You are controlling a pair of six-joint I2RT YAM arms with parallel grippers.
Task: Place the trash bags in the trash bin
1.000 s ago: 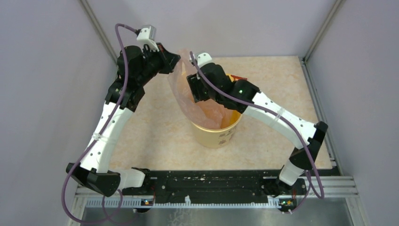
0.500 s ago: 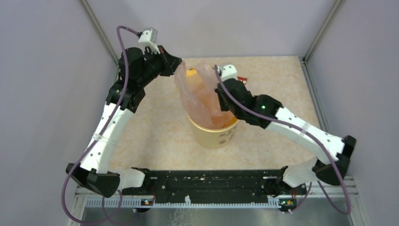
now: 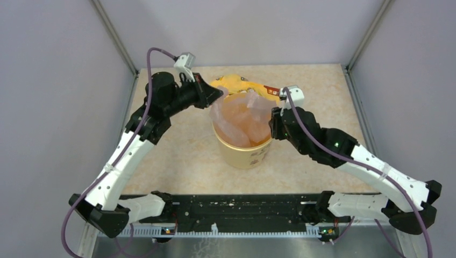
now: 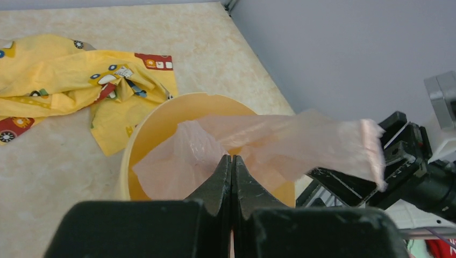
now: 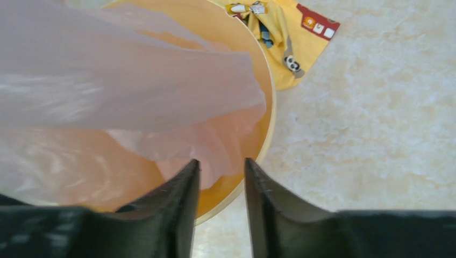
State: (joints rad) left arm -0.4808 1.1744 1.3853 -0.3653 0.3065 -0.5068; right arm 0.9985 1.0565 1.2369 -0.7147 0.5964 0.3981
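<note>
**A:** Wide shot first: a beige marbled tabletop, and standing upright in the middle of it, the small round pale yellow trash bin with brown cartoon figures on its side.

**B:** And in its mouth is the thin, translucent pale pink plastic bag. The lower part is down inside, while the upper film rises above the rim and leans towards the left.

**A:** The crumpled yellow printed wrapper lies flat on the table just beside the far rim. It's not part of this job.

**B:** Now the tools. The left gripper has its jaws pressed together, pinching the bag's upper edge above the bin. The right gripper hangs over the right rim with its jaws a narrow gap apart. Film hangs just beyond them, and nothing looks clamped.

**A:** So I'd call this the stuffing step, well along but not finished. For the next move, that pinched edge needs to come down over the opening. The loose film then wants pressing below the rim, gently, because this bin looks light enough to tip.

**B:** What can't we see? The bin's floor, so I can't say how deep the bag sits. I also can't tell whether the right fingertips are touching the film.
</note>
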